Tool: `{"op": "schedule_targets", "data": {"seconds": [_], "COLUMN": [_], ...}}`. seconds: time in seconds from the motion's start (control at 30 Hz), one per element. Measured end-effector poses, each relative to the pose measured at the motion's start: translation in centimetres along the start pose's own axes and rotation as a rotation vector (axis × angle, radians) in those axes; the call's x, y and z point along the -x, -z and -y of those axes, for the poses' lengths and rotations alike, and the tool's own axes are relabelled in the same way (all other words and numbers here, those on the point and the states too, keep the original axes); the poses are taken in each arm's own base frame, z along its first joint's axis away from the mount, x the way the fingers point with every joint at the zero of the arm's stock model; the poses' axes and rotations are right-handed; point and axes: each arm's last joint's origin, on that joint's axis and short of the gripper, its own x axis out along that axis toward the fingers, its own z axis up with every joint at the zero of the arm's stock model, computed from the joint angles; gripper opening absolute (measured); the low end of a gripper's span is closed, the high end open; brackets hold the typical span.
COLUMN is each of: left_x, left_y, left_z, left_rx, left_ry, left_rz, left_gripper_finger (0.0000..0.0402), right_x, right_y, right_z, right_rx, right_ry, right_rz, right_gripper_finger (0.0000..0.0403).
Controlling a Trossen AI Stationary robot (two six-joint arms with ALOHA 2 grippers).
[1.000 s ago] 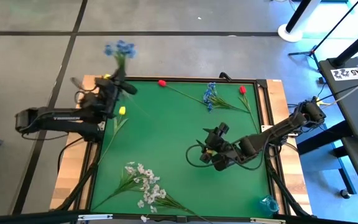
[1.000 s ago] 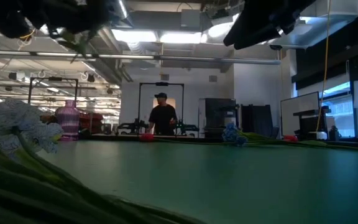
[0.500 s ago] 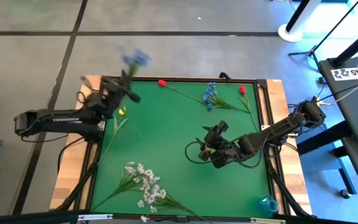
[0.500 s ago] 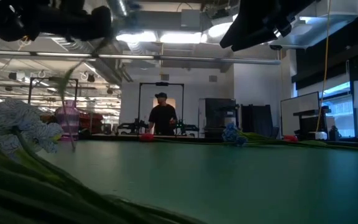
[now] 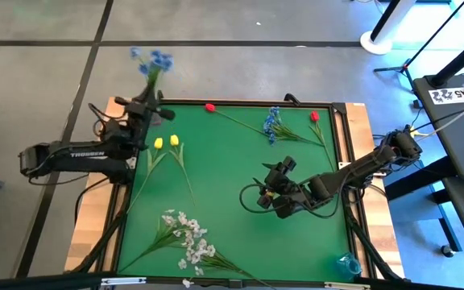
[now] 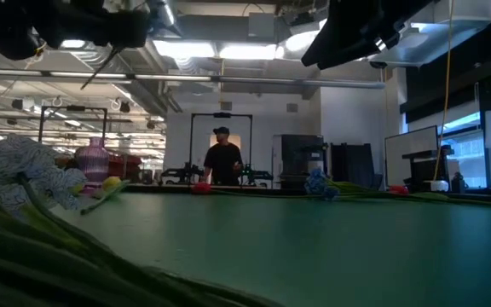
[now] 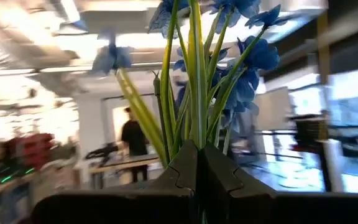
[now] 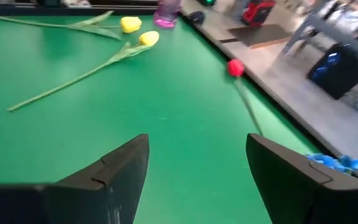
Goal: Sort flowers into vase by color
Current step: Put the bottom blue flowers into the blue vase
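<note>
With its fingers clamped on the blue sprig [image 5: 151,61], the left end effector [image 5: 146,113] should keep stalks upright until directly above the pink vase [image 6: 93,161].

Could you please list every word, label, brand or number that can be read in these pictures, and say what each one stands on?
"TROSSEN", in white letters along the left arm's forearm link in the high view; small but just legible.
A white card with black marks on the desk at the right edge of the high view: too small to read.
Nothing readable in the low view or either wrist view.
</note>
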Motion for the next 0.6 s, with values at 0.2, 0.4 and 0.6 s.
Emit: {"op": "schedule_targets", "data": {"seconds": [0.2, 0.4, 0.6], "left_x": [-2.3, -3.8, -4.5], "left_y": [1.7, 3.6, 5.3], "left_z": [-1.6, -2.2, -1.6], "left_rx": [0.022, 0.07, 0.214], "left_ry": [-0.087, -0.111, -0.082], "left_rz": [0.016, -0.004, -0.04], "left_gripper_finger": [0.0, 0.0, 0.0], "right_x": [-0.4, -0.8, -1.9], "right_y": [0.3, 0.7, 0.5], "right_z": [-0.4, -0.8, -1.3], "right_rx": [0.003, 0.026, -0.031], "right_ry": [0.041, 0.052, 0.065], "right_rz": [0.021, 0.012, 0.042], "right_gripper_finger": [0.0269, 0.0269, 0.0269]}}
